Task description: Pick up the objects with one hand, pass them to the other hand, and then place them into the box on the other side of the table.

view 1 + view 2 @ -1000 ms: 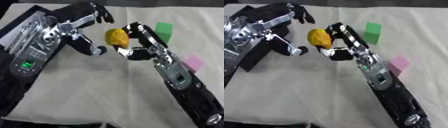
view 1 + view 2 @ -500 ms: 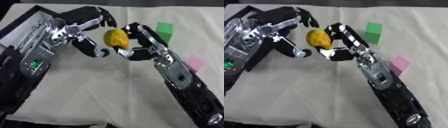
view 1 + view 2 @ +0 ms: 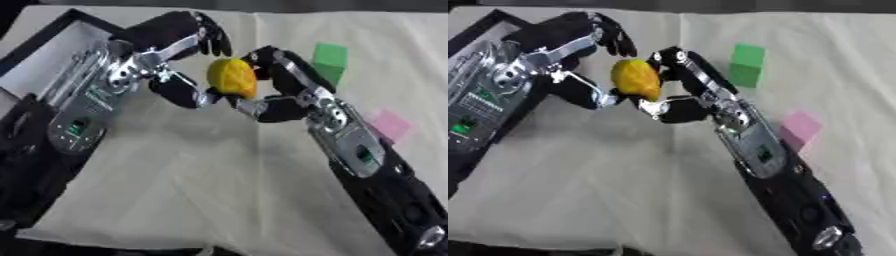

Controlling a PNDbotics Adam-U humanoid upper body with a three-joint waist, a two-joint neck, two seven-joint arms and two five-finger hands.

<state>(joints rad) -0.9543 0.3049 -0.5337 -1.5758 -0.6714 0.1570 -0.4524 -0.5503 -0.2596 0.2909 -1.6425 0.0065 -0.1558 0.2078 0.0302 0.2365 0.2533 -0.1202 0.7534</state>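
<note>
A yellow, lemon-like object (image 3: 231, 77) is held above the cloth in my right hand. My right hand (image 3: 284, 90) is shut on it, fingers curled over its right side and thumb under it. My left hand (image 3: 179, 55) comes in from the left and is still partly open at the object's left side, fingers hovering above it and thumb close below. A green cube (image 3: 330, 58) stands on the cloth just right of the hands. A pink block (image 3: 390, 123) lies further right, beside my right forearm.
A black box (image 3: 61, 30) with a pale inside sits at the far left, partly under my left arm. The pale cloth (image 3: 201, 190) covers the table and lies bare in front of the hands.
My left hand has moved right, toward the yellow object, and its fingers and thumb are still partly open. The right hand has stayed where it was, still holding the object.
</note>
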